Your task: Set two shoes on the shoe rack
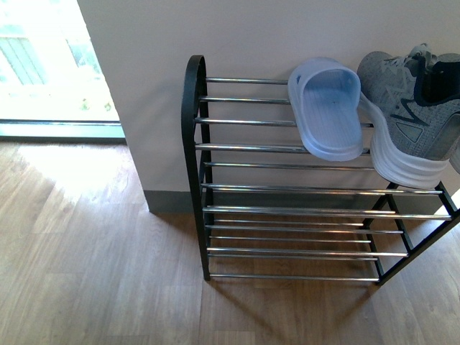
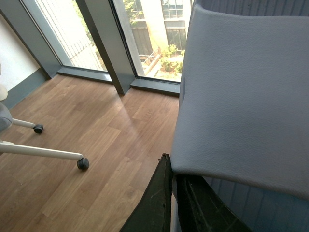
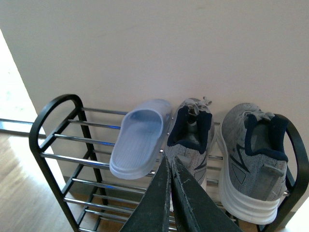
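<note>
The shoe rack (image 1: 192, 136) stands against the wall, black-framed with chrome rods. On its top tier lie a pale-blue slide (image 1: 327, 108) and a grey sneaker (image 1: 413, 115). The right wrist view shows that slide (image 3: 140, 140) beside two grey sneakers (image 3: 190, 137) (image 3: 253, 154) on the rack (image 3: 48, 116). My right gripper (image 3: 170, 162) hangs shut and empty in front of the nearer sneaker. Away from the rack, my left gripper (image 2: 173, 166) is shut on the edge of a second pale-blue slide (image 2: 241, 96), which fills much of the left wrist view. Neither arm shows in the front view.
A white wall (image 1: 251, 36) backs the rack, with a bright window (image 1: 43, 65) to its left. Wood floor (image 1: 93, 251) spreads in front. In the left wrist view a white chair base with casters (image 2: 83, 163) stands on the floor near tall windows (image 2: 149, 34).
</note>
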You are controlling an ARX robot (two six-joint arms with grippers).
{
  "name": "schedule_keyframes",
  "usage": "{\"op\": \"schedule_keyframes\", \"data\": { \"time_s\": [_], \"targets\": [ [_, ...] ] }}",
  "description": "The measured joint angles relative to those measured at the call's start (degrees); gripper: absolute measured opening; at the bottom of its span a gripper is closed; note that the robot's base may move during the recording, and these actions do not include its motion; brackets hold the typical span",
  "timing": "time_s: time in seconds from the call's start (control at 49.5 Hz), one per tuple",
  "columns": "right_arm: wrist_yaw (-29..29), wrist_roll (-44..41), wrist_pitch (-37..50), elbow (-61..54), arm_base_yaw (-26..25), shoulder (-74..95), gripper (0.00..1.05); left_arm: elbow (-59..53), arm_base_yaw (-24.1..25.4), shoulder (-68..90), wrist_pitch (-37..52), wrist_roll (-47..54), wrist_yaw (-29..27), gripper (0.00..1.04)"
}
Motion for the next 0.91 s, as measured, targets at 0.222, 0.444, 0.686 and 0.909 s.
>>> {"op": "schedule_keyframes", "data": {
  "time_s": [0.222, 0.444, 0.686, 0.909],
  "targets": [
    [0.00, 0.00, -9.03, -0.07, 0.04, -10.08, 0.02, 0.00, 0.00, -0.02, 0.00, 0.00, 0.00, 0.02],
    [0.00, 0.02, -16.00, -0.09, 0.04, -17.53, 0.02, 0.00, 0.00, -0.02, 0.00, 0.00, 0.00, 0.02],
    [0.00, 0.02, -21.09, -0.09, 0.04, -22.84, 0.02, 0.00, 0.00, 0.00, 0.00, 0.00, 0.00, 0.02],
    [0.00, 0.02, -24.81, -0.09, 0.04, -26.60, 0.02, 0.00, 0.00, 0.00, 0.00, 0.00, -0.02, 0.02]
  ]
}}
